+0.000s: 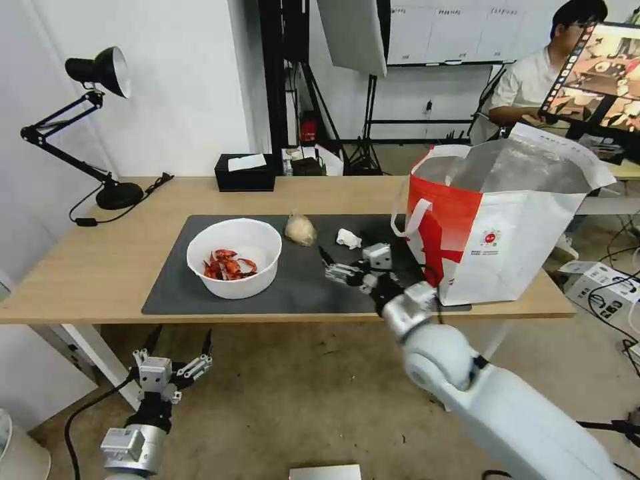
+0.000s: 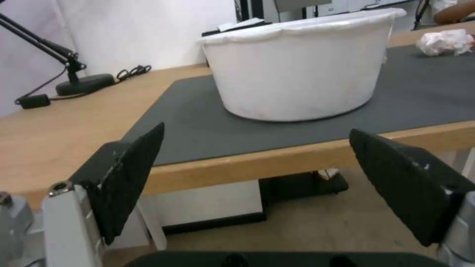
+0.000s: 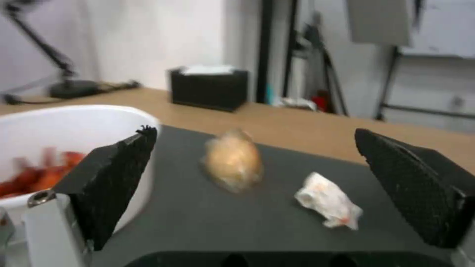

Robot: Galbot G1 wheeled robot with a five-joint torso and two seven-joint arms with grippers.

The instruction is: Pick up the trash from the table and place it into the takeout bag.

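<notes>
A white bowl (image 1: 233, 257) of red shells (image 1: 229, 265) stands on the dark mat (image 1: 307, 290) of the wooden table (image 1: 80, 267). Right of it lie a knotted beige-filled bag (image 1: 301, 229) and a crumpled tissue (image 1: 348, 238). My right gripper (image 1: 340, 259) hovers open over the mat just in front of the tissue; its wrist view shows the beige bag (image 3: 232, 160) and the tissue (image 3: 327, 200) ahead of its open fingers (image 3: 111, 181). The red-and-white takeout bag (image 1: 500, 227) stands open at the table's right end. My left gripper (image 1: 181, 337) is held open just in front of the table's front edge, facing the bowl (image 2: 297, 66).
A black desk lamp (image 1: 100, 73) stands at the table's back left with its cable on the wood. A black tissue box (image 1: 245, 172) sits at the back edge. Stands and a whiteboard fill the room behind. Boxes and cables (image 1: 600, 280) lie on the floor at the right.
</notes>
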